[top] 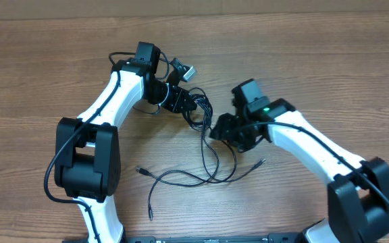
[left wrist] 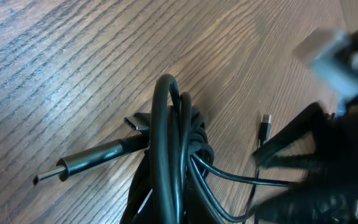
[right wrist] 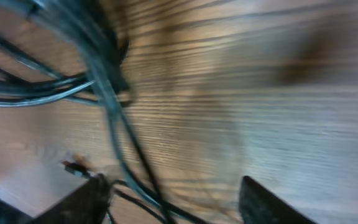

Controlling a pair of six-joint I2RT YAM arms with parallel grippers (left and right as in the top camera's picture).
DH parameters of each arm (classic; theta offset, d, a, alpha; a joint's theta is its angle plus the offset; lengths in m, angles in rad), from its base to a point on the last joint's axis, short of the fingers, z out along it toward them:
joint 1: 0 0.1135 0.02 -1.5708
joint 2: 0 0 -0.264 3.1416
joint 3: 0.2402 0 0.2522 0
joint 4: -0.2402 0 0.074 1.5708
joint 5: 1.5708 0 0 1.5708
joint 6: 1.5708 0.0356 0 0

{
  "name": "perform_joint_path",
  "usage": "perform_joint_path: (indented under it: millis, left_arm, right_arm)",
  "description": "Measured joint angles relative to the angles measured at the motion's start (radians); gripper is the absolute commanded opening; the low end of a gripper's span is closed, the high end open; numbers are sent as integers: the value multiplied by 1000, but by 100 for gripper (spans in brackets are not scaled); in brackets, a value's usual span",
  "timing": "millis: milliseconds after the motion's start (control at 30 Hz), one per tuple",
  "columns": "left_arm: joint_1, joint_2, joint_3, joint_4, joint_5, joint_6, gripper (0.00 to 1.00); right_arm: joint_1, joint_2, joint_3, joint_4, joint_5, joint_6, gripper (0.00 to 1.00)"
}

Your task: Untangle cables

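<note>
Left end effector pressed together, pinching the cables at the knotted bundle right at its tips. Right end effector spread; strands run between its fingers, ungripped. Loose plug ends lie farther out on the bench.

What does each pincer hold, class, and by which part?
The left pincer is shut on the cables, at their bunched loops. The right pincer stands open, holding nothing.
</note>
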Motion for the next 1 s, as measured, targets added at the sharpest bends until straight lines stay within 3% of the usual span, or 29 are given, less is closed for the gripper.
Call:
perform_joint_path:
  millis: [367, 433, 600, 733, 1000]
  left_arm:
    - [0, 0, 0, 1, -2, 0, 4]
    - [0, 0, 0, 5, -8, -5, 4]
    - [0, 0, 0, 32, -79, -84, 4]
    - [1, 0, 0, 40, -129, -137, 4]
    - [1, 0, 0, 45, -153, -164, 4]
  right_arm:
    - [243, 118, 1, 160, -10, 20, 72]
    - [276, 118, 1, 192, -10, 25, 62]
    - [331, 118, 2, 250, -10, 30, 21]
    - [336, 118, 2, 268, -10, 44, 4]
    - [254, 118, 23, 272, -180, 9, 4]
